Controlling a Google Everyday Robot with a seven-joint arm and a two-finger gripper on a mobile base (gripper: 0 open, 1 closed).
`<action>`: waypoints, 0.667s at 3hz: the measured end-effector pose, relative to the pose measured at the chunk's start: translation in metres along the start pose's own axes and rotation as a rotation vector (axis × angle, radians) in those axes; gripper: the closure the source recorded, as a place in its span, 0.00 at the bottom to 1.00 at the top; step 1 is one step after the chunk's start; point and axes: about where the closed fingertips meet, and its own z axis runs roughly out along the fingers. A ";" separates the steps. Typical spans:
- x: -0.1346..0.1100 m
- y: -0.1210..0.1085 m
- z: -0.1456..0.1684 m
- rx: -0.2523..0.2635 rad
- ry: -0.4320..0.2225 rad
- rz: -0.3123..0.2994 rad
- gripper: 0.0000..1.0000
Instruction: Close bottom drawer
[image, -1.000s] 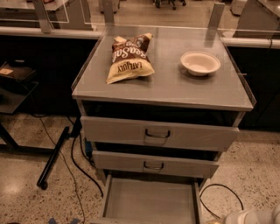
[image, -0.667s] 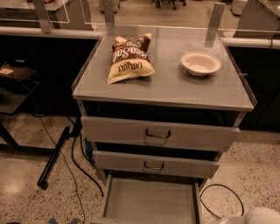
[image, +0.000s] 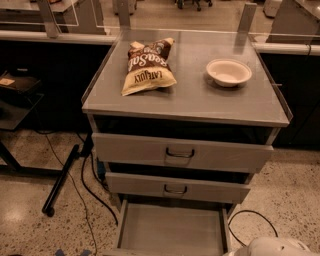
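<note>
Bottom drawer (image: 170, 230), where does it stand? asks my operator.

"Wide open," I answer. "It sits at the foot of the cabinet, pulled far out past the middle drawer (image: 177, 187) and the top drawer (image: 180, 152). I look straight down into its bare grey tray. Its front panel and handle fall below the lower edge of the view."

"What has changed in the last second?"

"Only my arm. Its white rounded housing (image: 270, 247) was tucked into the lower right corner a moment ago. Now it reaches further left along the bottom edge and lies just beside the tray's right front corner. The drawer has not moved. Neither has the chip bag (image: 147, 65) or the bowl (image: 228, 71) on the tabletop (image: 200, 100)."

"And your pincer?"

"Out of view, somewhere below that housing. It is shut, but I cannot tell whether it holds anything."

"So what does the shift mean?"

"I judge that I am lining up on the front panel and the push has not begun. All of the closing remains to be done. A dark cable (image: 252, 215) loops on the floor near the right side of the tray, and I would keep my arm away from it when I push."
</note>
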 end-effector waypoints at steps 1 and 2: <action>0.009 -0.001 0.033 -0.008 0.046 0.019 1.00; 0.011 -0.020 0.092 -0.002 0.095 0.105 1.00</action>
